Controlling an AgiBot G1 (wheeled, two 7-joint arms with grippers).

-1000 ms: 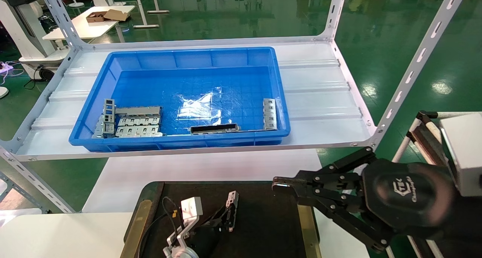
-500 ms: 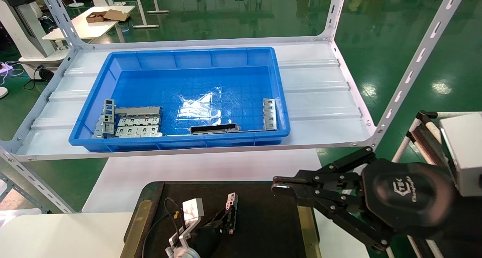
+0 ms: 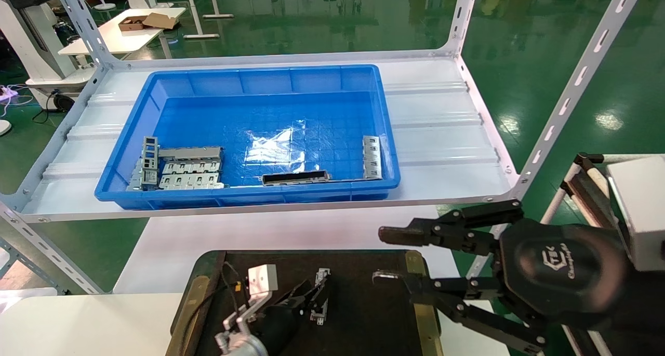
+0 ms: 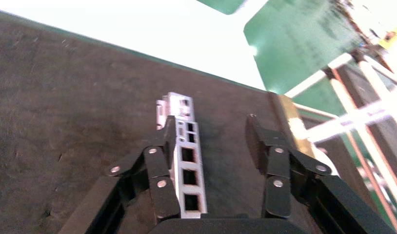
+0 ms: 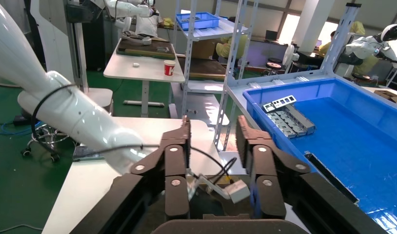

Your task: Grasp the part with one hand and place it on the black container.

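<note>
The part (image 3: 321, 295) is a narrow silver channel with square cutouts. It lies on the black container (image 3: 363, 309), resting along one finger of my left gripper (image 3: 310, 297). In the left wrist view the part (image 4: 188, 163) sits against one finger while the other finger stands well apart, so the left gripper (image 4: 210, 123) is open low over the dark tray surface (image 4: 65, 97). My right gripper (image 3: 382, 256) hovers open at the tray's right rim with nothing between its fingers. The same right gripper (image 5: 212, 124) is seen open in its wrist view.
A blue bin (image 3: 124, 153) sits on the white shelf behind. It holds grey stamped plates (image 3: 182, 170), a dark strip (image 3: 296, 178) and another channel piece (image 3: 372, 157). Shelf uprights (image 3: 566, 101) rise at the right. White tabletop (image 3: 280, 231) lies between shelf and tray.
The left gripper has opened over the tray; the part now lies against one finger. The right gripper's fingers, shut before, have spread open.
</note>
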